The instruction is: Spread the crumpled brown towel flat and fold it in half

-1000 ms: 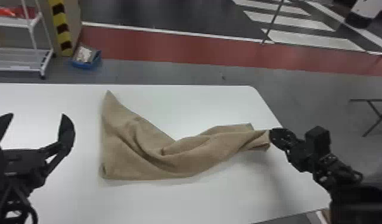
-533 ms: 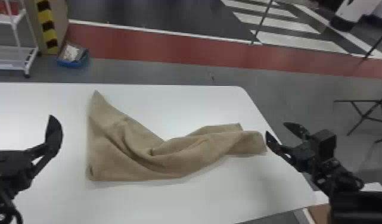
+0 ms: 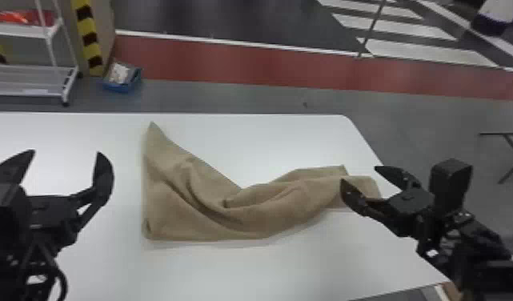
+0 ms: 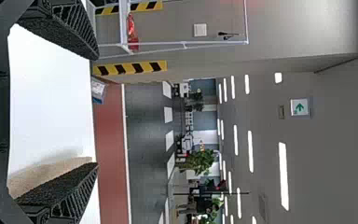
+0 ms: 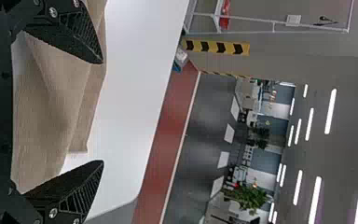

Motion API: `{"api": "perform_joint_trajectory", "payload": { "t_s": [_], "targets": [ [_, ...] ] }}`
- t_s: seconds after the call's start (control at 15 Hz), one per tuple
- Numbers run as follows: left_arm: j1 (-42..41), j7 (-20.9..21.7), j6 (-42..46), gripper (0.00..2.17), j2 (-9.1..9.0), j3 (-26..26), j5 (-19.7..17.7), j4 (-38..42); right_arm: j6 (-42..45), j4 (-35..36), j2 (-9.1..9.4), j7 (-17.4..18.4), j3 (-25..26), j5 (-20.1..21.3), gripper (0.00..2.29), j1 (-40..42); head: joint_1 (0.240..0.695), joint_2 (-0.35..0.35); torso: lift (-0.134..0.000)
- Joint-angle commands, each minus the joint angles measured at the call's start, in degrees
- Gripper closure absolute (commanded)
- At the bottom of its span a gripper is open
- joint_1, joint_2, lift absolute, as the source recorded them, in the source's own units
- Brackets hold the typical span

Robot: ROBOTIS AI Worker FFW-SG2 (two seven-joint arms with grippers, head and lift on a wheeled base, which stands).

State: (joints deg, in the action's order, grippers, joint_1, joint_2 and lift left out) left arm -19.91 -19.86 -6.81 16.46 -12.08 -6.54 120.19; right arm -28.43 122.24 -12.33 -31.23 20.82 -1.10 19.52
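Note:
My left gripper (image 3: pixel 65 154) stands open over the table, to the left of the brown towel (image 3: pixel 223 216). At the towel's narrow right end, my right gripper (image 3: pixel 359 175) is open with its fingers apart. The towel lies wrinkled, wide on the left with a pointed far corner, and bunched into a folded strip on the right. In the left wrist view, the left gripper (image 4: pixel 95 112) has a strip of towel (image 4: pixel 46 173) beside one finger. The right wrist view has towel (image 5: pixel 51 107) between and behind the spread fingers of the right gripper (image 5: pixel 103 112).
The white table (image 3: pixel 227 272) extends around the towel, its right edge running under the right arm. Beyond it on the floor are a white shelf rack (image 3: pixel 27 76) and a blue bin (image 3: pixel 122 80). A dark table stand (image 3: pixel 507 144) is off to the right.
The right gripper has opened and let go of the towel's right end, which now lies on the table. The head view has shifted somewhat. My left gripper stays open.

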Motion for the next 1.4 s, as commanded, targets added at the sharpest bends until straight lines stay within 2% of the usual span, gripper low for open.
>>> {"api": "perform_joint_trajectory", "payload": {
  "t_s": [0.0,0.07,0.2,0.27,0.47,0.6,0.93,1.33],
  "targets": [
    [-0.5,-0.2,0.0,0.07,0.16,0.6,0.0,0.5,-9.1,3.9,1.08,0.5,-7.5,0.3,0.16,-0.2,0.695,-0.180,-0.125],
    [-0.7,-0.2,0.0,0.07,0.42,0.8,0.0,0.8,-12.0,4.1,1.43,0.6,-11.1,0.2,0.19,-0.2,0.695,-0.150,-0.125],
    [-0.8,-0.2,0.0,0.07,0.51,0.8,-0.1,1.0,-11.3,4.1,1.96,2.6,-18.5,0.8,0.20,-0.2,0.695,-0.090,-0.125],
    [-0.8,-0.1,0.0,0.07,0.51,0.8,-0.1,1.1,-9.0,3.2,2.05,4.0,-21.9,0.9,0.22,-0.2,0.695,-0.022,-0.125],
    [-0.7,0.2,0.2,0.07,0.24,0.6,-0.1,1.0,4.7,-0.8,2.14,11.0,-31.5,0.2,0.22,0.1,0.695,0.068,-0.125],
    [-0.9,0.2,0.2,0.07,0.33,0.7,-0.2,1.0,8.1,-2.8,2.14,14.2,-35.9,0.7,0.22,-1.2,0.695,0.135,-0.125],
    [-1.5,0.2,1.0,0.07,0.42,0.8,-0.2,0.7,7.9,-7.9,2.22,15.8,-43.4,4.0,0.29,-4.2,0.695,0.228,-0.125],
    [-1.5,0.3,1.6,0.07,0.33,0.8,-0.3,0.1,12.8,-16.6,2.66,18.9,-48.9,6.1,0.34,-7.2,0.695,0.285,-0.125]
  ]
}}
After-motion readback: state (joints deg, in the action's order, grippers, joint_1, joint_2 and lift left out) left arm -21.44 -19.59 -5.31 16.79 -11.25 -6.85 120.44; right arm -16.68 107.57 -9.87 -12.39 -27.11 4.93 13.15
